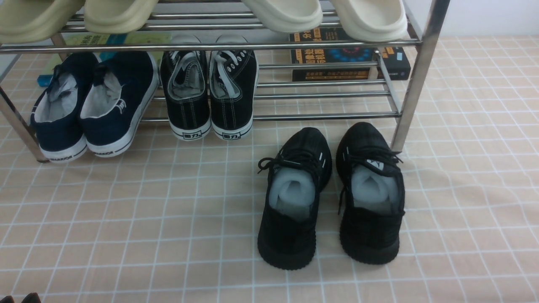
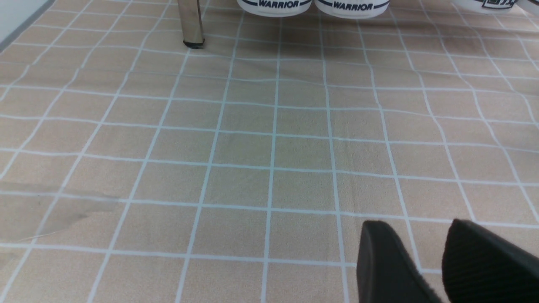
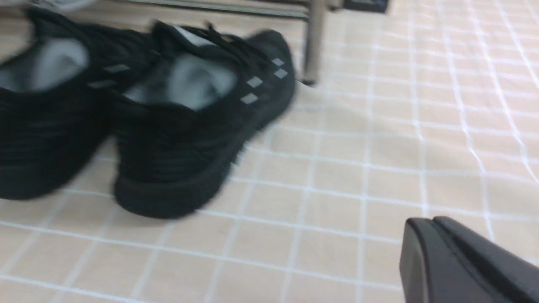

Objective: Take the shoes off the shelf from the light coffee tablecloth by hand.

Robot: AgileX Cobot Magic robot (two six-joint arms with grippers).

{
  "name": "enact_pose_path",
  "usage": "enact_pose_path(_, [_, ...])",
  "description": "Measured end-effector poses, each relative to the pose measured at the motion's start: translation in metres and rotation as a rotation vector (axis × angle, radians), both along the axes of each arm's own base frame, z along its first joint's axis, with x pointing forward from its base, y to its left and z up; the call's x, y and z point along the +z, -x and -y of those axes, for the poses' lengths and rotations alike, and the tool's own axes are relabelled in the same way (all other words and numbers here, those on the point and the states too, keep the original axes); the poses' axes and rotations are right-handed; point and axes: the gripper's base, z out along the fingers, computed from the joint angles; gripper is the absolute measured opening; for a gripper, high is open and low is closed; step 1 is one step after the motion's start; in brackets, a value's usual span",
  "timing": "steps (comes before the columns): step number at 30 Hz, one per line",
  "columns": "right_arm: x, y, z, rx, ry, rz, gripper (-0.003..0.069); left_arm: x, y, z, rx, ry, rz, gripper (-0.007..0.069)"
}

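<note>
Nearest the front camera: pair of all-black knit sneakers with ribbed soles and pale grey lining (image 1: 330, 198), side by side on the light tan-beige grid-lined tablecloth (image 1: 126, 219), heels toward the camera, toes just in front of the shelf's lower tier. They're off the shiny chrome two-tier bar shoe rack (image 1: 414, 80); right shoe sits just beside the rack's front right leg.

Left gripper (image 2: 425, 261): two black fingers slightly apart, holding nothing, over bare cloth. Right gripper (image 3: 459, 261): only one dark finger edge shows and the view is blurred, so can't tell its opening; nothing visibly held, well apart from the sneakers.

Lower tier: navy white-soled slip-ons (image 1: 90, 105), black canvas white-soled sneakers (image 1: 209, 94). Upper tier: cream slides (image 1: 324, 14).
</note>
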Motion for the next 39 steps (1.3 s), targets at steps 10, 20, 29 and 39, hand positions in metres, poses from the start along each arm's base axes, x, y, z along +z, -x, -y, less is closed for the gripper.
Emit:
enact_pose_path(10, [-0.017, 0.006, 0.009, -0.156, 0.007, 0.0, 0.0026, 0.0, 0.0, 0.0, 0.0, 0.0, 0.0, 0.0242])
enact_pose_path(20, [-0.018, 0.007, 0.01, -0.174, 0.004, -0.001, 0.0038, 0.0, 0.0, 0.0, 0.0, 0.0, 0.0, 0.0242])
enact_pose_path(29, [-0.018, 0.007, 0.005, -0.078, 0.004, -0.001, 0.0048, 0.0, 0.0, 0.0, 0.0, 0.0, 0.0, 0.0242])
enact_pose_path(39, [-0.018, 0.007, 0.004, -0.071, 0.004, -0.001, 0.0067, 0.0, 0.0, 0.0, 0.0, 0.0, 0.0, 0.0242])
